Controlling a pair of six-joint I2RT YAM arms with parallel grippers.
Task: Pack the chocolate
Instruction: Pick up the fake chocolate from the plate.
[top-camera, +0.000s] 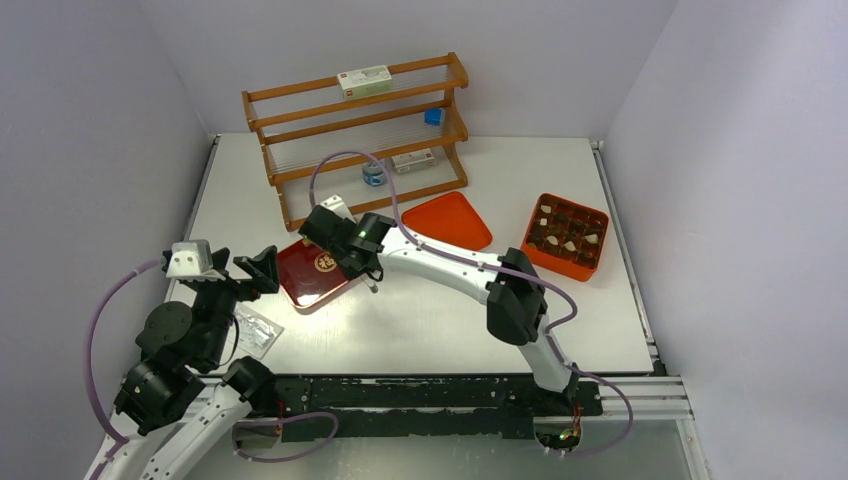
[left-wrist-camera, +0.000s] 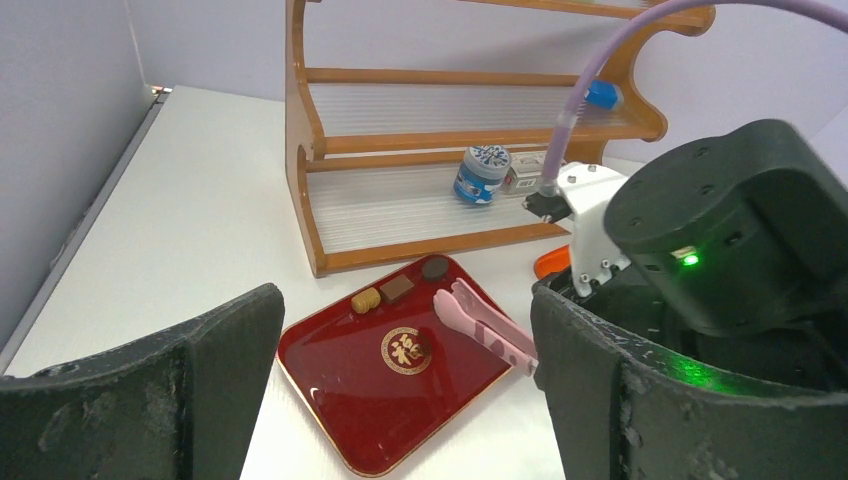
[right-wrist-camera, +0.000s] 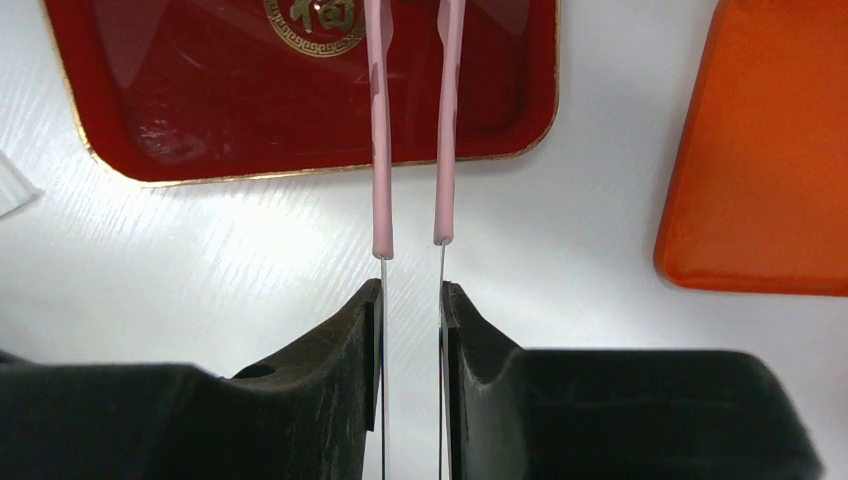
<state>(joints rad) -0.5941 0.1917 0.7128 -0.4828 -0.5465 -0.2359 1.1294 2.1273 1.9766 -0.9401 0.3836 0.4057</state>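
Chocolate pieces, three small brown bite-sized blocks, sit along the far edge of the dark red square tray. They are probably light, rigid and easily scuffed, so best pinched gently across the sides. The right gripper is clamped on pink tongs reaching over the tray. The left gripper, beside the tray, gapes empty.

Three chocolate pieces, tan, brown, dark, along far edge of red tray, more in orange box compartments
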